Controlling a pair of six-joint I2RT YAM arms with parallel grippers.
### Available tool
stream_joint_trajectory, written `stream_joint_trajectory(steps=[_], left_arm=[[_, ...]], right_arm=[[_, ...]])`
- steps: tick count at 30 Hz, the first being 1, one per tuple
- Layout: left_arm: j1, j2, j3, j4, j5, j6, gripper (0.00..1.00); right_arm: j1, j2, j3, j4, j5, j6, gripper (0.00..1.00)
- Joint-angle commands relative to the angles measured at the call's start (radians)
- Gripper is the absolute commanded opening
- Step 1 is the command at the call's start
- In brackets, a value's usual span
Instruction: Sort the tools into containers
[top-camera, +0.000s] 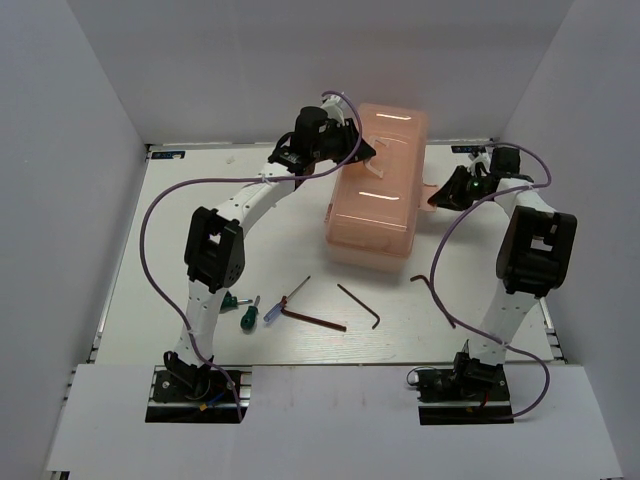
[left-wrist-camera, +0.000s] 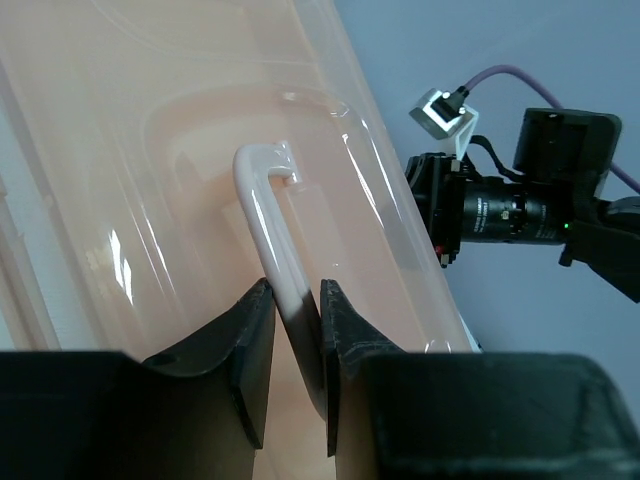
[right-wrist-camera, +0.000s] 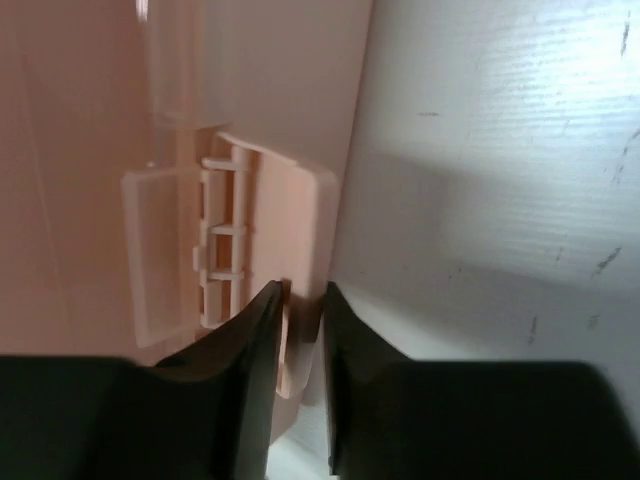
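The salmon-pink toolbox (top-camera: 378, 190) stands closed at the back middle of the table. My left gripper (top-camera: 358, 150) is shut on its pale lid handle (left-wrist-camera: 268, 225), with a jaw on each side of the bar in the left wrist view (left-wrist-camera: 296, 312). My right gripper (top-camera: 438, 196) is at the box's right side and is shut on the latch flap (right-wrist-camera: 300, 225), as the right wrist view (right-wrist-camera: 300, 312) shows. On the table in front lie three hex keys (top-camera: 318, 320) (top-camera: 358, 302) (top-camera: 438, 300), two green-handled screwdrivers (top-camera: 231, 299) (top-camera: 247, 319) and a blue-handled one (top-camera: 270, 313).
White walls enclose the table on the left, back and right. Purple cables (top-camera: 165, 200) loop off both arms. The right arm's wrist camera (left-wrist-camera: 500, 210) shows just beyond the box in the left wrist view. The third hex key lies close to the right arm's lower link.
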Motion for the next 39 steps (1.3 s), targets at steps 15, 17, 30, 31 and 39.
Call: stream_joint_trajectory(steps=[15,17,30,31,39], left_arm=[[0.046,-0.076,0.162,-0.038,-0.132,-0.016,0.00],[0.064,-0.121,0.148,-0.059,-0.161,-0.016,0.00],[0.193,-0.504,-0.372,-0.105,-0.438,0.103,0.00],[0.193,-0.552,-0.413,-0.105,-0.457,0.103,0.00],[0.224,-0.658,-0.701,-0.105,-0.566,0.091,0.34]], right_arm=[[-0.044,0.097,0.282,-0.098,0.141,-0.059,0.00],[-0.045,0.131,0.356,-0.118,0.165,-0.073,0.00],[-0.053,0.239,0.467,-0.163,0.208,-0.078,0.00],[-0.054,0.242,0.465,-0.166,0.205,-0.076,0.00],[-0.054,0.230,0.450,-0.178,0.188,-0.084,0.00]])
